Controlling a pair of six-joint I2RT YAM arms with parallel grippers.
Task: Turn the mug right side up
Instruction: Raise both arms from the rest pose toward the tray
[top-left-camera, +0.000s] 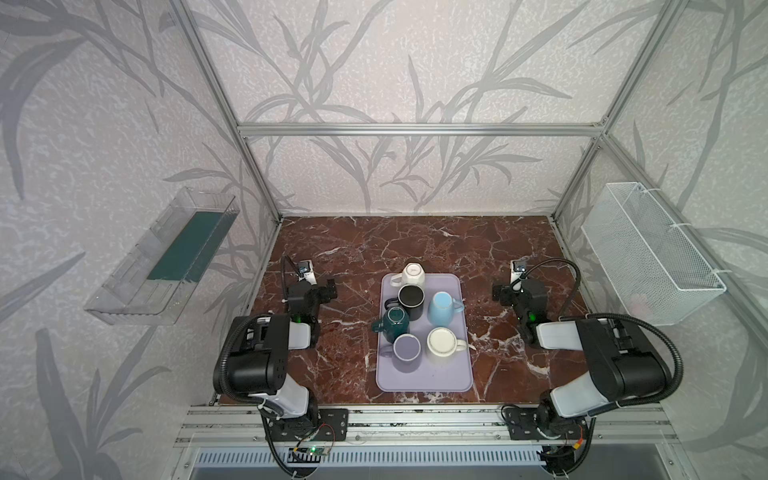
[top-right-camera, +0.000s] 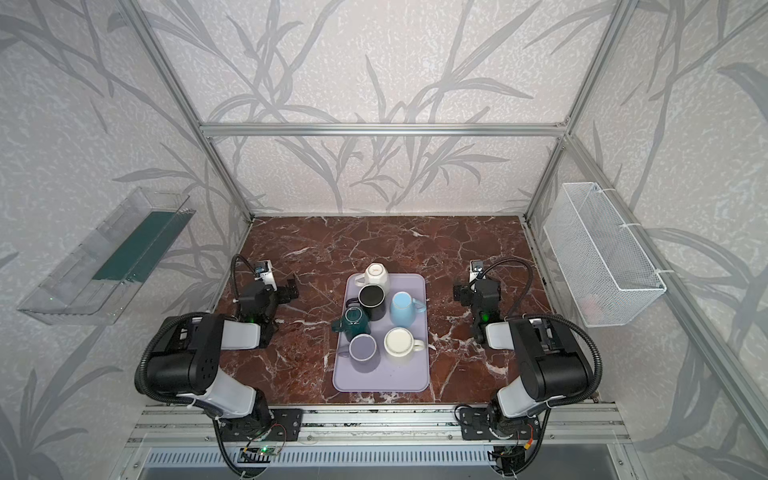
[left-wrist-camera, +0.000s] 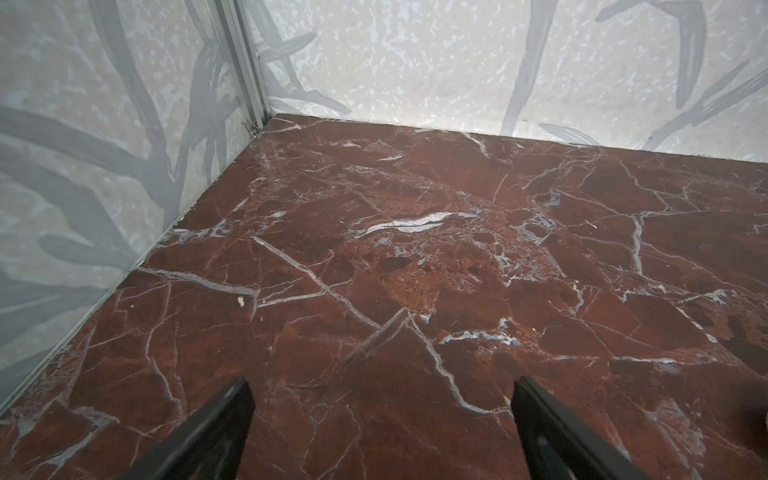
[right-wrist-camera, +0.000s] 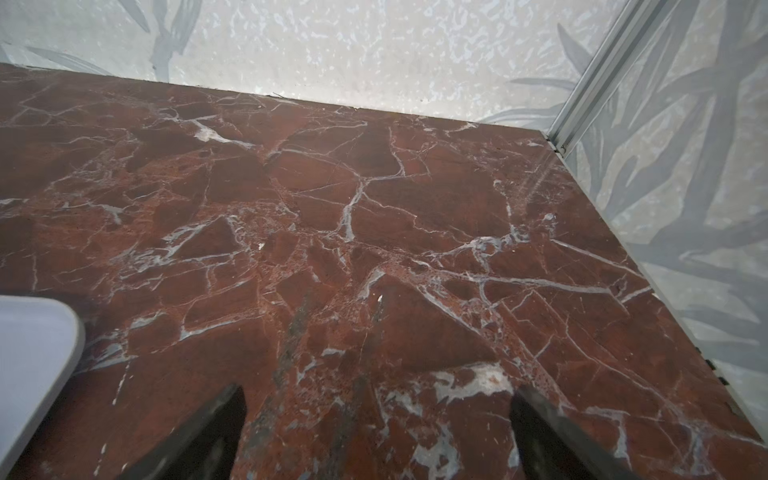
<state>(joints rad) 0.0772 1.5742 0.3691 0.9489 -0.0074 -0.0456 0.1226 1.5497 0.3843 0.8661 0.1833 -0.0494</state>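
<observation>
both the left gripper (left-wrist-camera: 380, 388) and right gripper (right-wrist-camera: 376, 395) hang empty, jaws apart, parked left and right of the lavender rectangular tray (top-left-camera: 424, 382), likely to keep approaches clear; the white ceramic mug (top-left-camera: 412, 274) sits base-up at its far end.

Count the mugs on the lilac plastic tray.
6. All on the lilac plastic tray: white ceramic mug at the far end, black mug just before it, pale blue mug right of that, dark teal mug mid-left, lilac mug near-left, cream mug near-right. None seems hidden.
</observation>
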